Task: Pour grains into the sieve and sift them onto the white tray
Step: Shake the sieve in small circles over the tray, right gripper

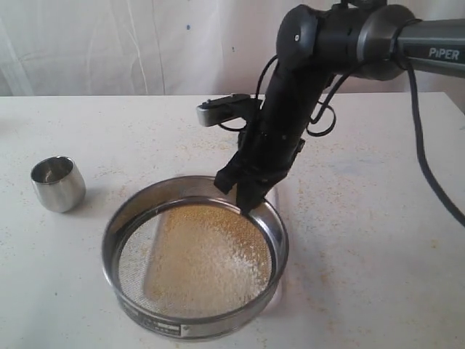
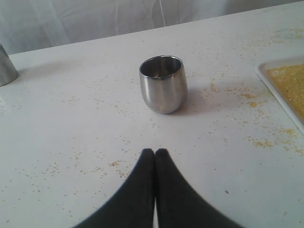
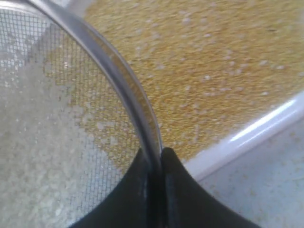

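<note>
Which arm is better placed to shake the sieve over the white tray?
Right: the right tool is shut on the sieve rim above the white tray; the left tool is shut, empty, near the steel cup.

Soft diffuse light, faint shadows, glints on sieve (image 1: 279, 234), wrist close-up blurry

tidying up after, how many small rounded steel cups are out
1 for certain: the small rounded steel cup stands upright, left of the wide round steel sieve. A steel thing cut off at the left wrist view's edge may be a second.
</note>
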